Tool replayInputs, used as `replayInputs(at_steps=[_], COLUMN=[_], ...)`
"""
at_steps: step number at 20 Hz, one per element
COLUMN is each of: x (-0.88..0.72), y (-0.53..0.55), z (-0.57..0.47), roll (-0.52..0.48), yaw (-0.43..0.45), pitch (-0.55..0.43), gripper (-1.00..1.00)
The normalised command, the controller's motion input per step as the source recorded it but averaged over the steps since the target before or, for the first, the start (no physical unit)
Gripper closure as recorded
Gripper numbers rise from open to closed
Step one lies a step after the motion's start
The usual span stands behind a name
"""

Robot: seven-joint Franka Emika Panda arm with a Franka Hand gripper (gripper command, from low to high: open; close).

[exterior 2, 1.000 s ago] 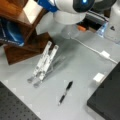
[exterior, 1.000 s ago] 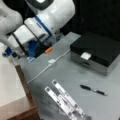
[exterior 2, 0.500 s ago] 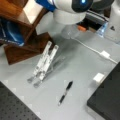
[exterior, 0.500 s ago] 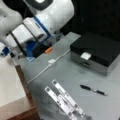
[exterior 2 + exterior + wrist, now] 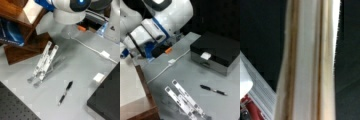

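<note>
Gripper not seen; jaws' state cannot be told. Arm point(image 5: 157, 27) hangs over table point(image 5: 195, 75) far left. Near: stand point(image 5: 43, 62), pen point(image 5: 65, 92), box point(image 5: 220, 52), cable point(image 5: 170, 63).

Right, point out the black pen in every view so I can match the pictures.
Front view: the black pen lies on the grey table toward the lower right, below the black box.
Front view: the pen lies low in the middle, right of the folded metal stand.
Wrist view: not in it; a pale wooden board fills the picture.
Shared landmark: the folded metal stand, beside the pen in both front views.
</note>
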Motion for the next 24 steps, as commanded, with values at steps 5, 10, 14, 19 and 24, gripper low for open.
replayInputs(at_steps=[5,10,14,19,24], x=[0.1,0.14,0.16,0.18,0.25], y=[-0.05,0.04,0.12,0.15,0.27], z=[-0.03,0.08,0.14,0.2,0.3], roll=[-0.025,-0.016,-0.01,-0.012,-0.005], yaw=[0.066,0.024,-0.016,-0.078,-0.133], pitch=[0.045,0.088,0.106,0.151,0.187], gripper=[1.0,1.0,1.0,1.0,1.0])
